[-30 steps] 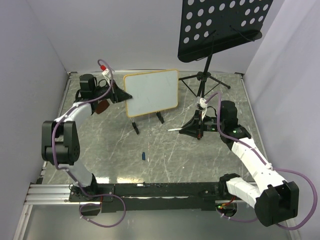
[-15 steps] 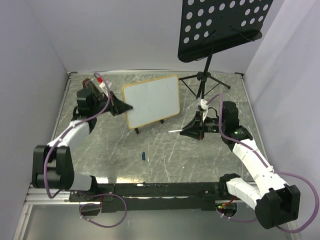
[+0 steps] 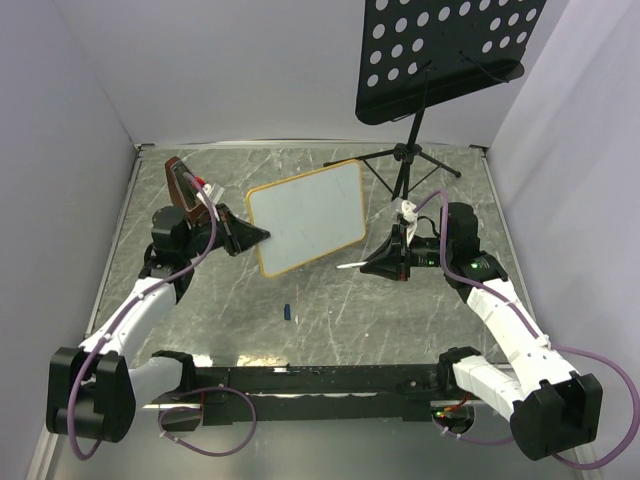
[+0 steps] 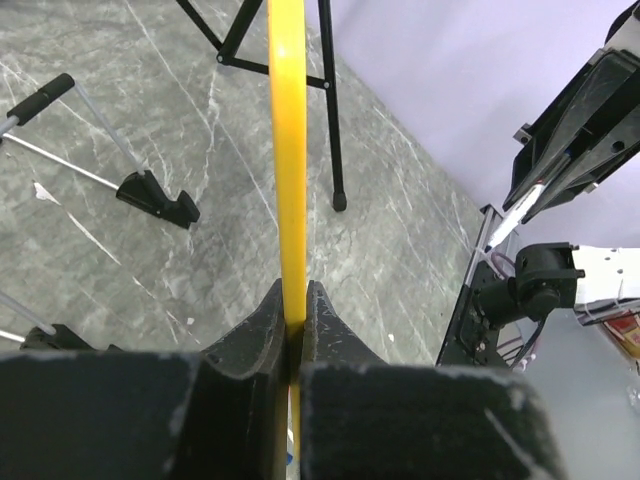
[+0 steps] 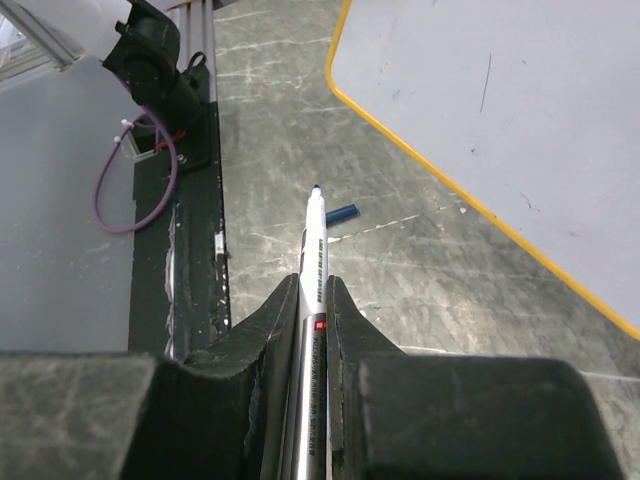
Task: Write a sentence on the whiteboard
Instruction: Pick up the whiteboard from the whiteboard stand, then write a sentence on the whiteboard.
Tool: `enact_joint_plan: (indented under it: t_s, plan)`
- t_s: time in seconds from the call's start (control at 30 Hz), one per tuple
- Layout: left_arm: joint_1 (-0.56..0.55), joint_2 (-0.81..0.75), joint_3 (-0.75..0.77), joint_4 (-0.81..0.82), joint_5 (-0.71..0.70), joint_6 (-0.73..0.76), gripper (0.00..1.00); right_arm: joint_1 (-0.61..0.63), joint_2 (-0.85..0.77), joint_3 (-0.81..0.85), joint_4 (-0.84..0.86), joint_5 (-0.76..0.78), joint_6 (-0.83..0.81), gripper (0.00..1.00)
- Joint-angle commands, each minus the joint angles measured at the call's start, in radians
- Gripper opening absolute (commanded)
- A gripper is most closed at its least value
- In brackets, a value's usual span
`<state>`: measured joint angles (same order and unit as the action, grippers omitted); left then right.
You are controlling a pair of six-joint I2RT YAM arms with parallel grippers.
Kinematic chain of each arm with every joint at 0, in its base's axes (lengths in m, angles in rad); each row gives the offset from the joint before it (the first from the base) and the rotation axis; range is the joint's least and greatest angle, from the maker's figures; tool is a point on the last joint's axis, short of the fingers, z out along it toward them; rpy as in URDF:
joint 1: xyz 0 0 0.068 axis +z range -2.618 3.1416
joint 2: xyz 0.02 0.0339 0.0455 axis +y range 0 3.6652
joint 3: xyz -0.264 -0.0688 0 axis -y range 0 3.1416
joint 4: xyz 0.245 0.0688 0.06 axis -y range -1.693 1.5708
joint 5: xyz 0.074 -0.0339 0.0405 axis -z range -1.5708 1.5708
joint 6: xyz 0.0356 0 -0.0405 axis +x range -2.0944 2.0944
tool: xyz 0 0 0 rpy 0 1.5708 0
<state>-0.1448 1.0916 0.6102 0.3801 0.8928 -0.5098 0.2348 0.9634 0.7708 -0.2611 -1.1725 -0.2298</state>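
The whiteboard point(image 3: 308, 215), white with a yellow-tan frame, hangs tilted above the table, its right corner raised. My left gripper point(image 3: 262, 235) is shut on its left edge. In the left wrist view the frame point(image 4: 287, 150) runs edge-on out of that gripper point(image 4: 296, 300). To the board's right, my right gripper point(image 3: 375, 263) is shut on a white marker point(image 5: 313, 260). Its uncapped tip point(image 5: 316, 190) points toward the board's lower edge and stays apart from it. The board face point(image 5: 500, 100) is blank except for faint smudges; no sentence is in view.
A small blue marker cap point(image 3: 287, 313) lies on the grey marbled table below the board. A black perforated music stand point(image 3: 445, 50) rises at the back right, and its tripod legs point(image 3: 405, 160) spread behind the board. Pale walls enclose the table.
My left arm has lifted the whiteboard off its feet, brought it nearer and tilted it. The right gripper with the marker has stayed in place.
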Motion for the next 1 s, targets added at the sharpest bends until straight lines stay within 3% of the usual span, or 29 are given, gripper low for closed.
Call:
enact_joint_plan:
  t_s: [0.0,0.4,0.97]
  plan:
    - [-0.010,-0.068,-0.024,0.129,-0.028,-0.065,0.01,-0.006,-0.015,0.050,0.002,-0.038,-0.034,0.00]
    - [-0.093,-0.182,-0.199,0.200,-0.133,-0.157,0.01,-0.006,-0.015,0.055,-0.026,-0.042,-0.065,0.00]
    - [-0.249,-0.226,-0.303,0.350,-0.311,-0.213,0.01,0.024,0.004,0.064,-0.029,-0.006,-0.057,0.00]
